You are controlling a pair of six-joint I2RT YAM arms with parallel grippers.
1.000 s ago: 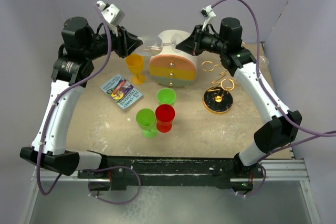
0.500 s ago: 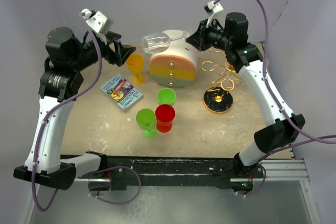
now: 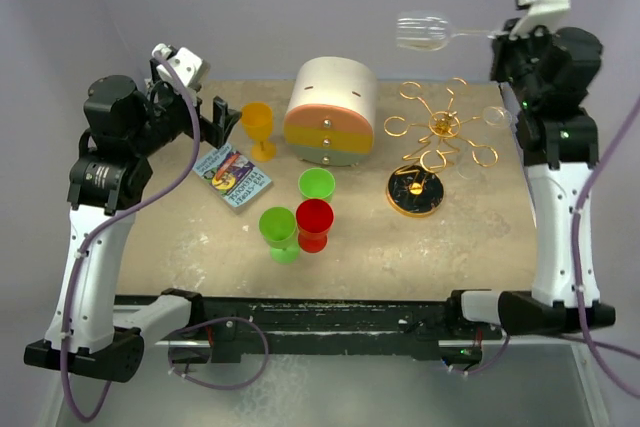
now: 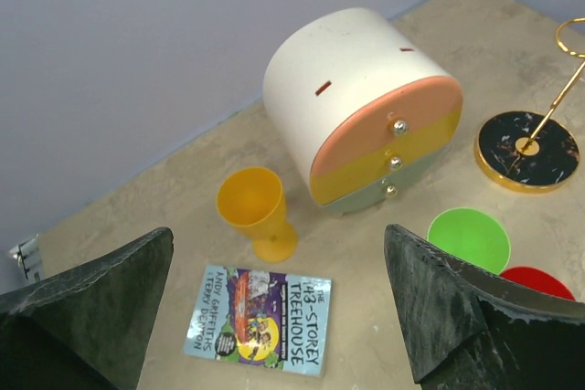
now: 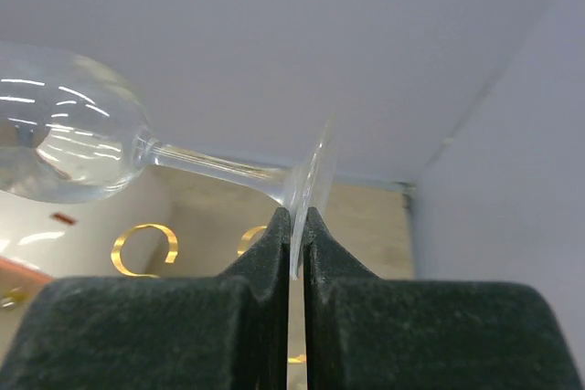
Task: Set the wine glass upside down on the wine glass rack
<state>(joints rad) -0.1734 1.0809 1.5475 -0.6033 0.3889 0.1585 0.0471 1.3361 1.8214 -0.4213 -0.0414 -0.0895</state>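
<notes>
The clear wine glass (image 3: 420,31) lies on its side high in the air at the back right, bowl pointing left. My right gripper (image 3: 501,33) is shut on the rim of its foot; in the right wrist view the thin foot of the wine glass (image 5: 64,139) is pinched between the tips of the right gripper (image 5: 292,216). The gold wire wine glass rack (image 3: 437,127) stands below and slightly left of the glass on its black-and-gold disc base (image 3: 414,191). My left gripper (image 3: 218,117) hangs open and empty at the back left; in the left wrist view the left gripper (image 4: 277,233) is above a book.
A round drawer box (image 3: 331,112) with orange and yellow bands stands at the back centre. A yellow goblet (image 3: 257,127) and a book (image 3: 232,175) lie to its left. Two green cups (image 3: 317,183) (image 3: 278,227) and a red cup (image 3: 314,219) stand mid-table. Walls close in behind and at the right.
The left gripper opened, let go of the glass and drew back to the left. The right arm swung the glass from over the drawer box up and to the back right, above the rack.
</notes>
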